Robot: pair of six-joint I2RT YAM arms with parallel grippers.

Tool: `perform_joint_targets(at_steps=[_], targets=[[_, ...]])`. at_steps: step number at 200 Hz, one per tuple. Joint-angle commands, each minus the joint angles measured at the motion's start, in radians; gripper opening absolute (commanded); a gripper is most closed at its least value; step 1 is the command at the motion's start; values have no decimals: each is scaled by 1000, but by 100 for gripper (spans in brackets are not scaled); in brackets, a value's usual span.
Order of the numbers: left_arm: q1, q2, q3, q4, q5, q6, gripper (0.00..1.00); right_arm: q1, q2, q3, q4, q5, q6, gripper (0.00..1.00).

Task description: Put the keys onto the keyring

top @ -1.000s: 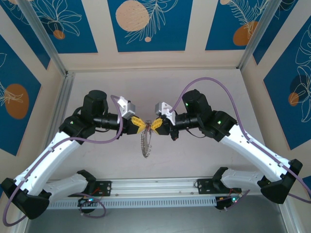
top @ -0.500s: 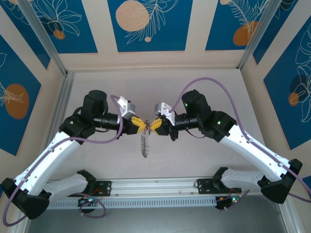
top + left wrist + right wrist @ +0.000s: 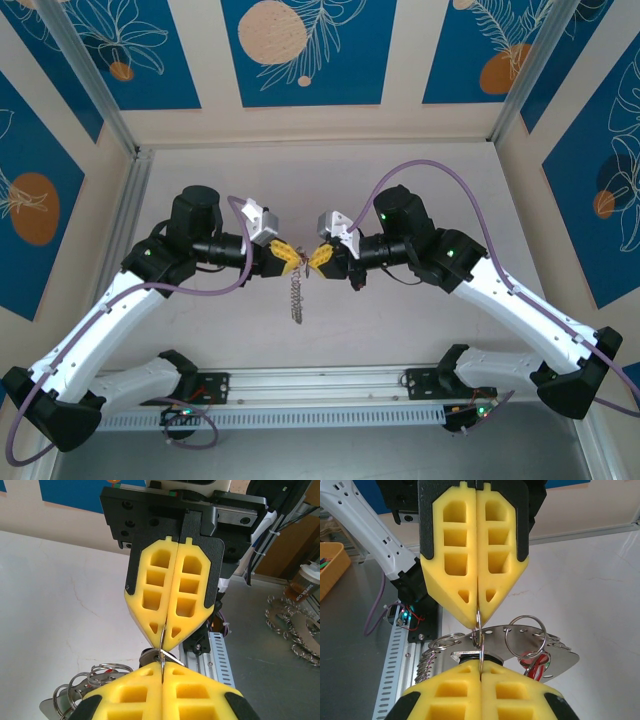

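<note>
Keyring (image 3: pixel 297 295) hangs above the desk (image 3: pixel 420 330), its thin loop pinched between the closed left fingers (image 3: pixel 284 257) and closed right fingers (image 3: pixel 322 257); whether the keys are threaded on, I cannot tell.

Robotics lab work cell: a white table (image 3: pixel 400 330) boxed in by aluminium posts (image 3: pixel 88 75) and blue leaf-print panels (image 3: pixel 300 50). Left arm (image 3: pixel 100 320) and right arm (image 3: pixel 530 320), trailing purple cables (image 3: pixel 450 185), stand by a metal rail (image 3: pixel 320 383).
</note>
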Motion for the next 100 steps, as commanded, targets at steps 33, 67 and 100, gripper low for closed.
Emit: perform_joint_targets(at_steps=[33,67,100], targets=[[-10,-13,28,36,29,-3,0,15,-39,-20,-5,10,25,0],[-10,-11,30,38,30,-8,0,17,-31,-22,3,-1,28,0],[-11,-5,33,37,31,-7,0,16,-16,-30,30,-5,32,0]])
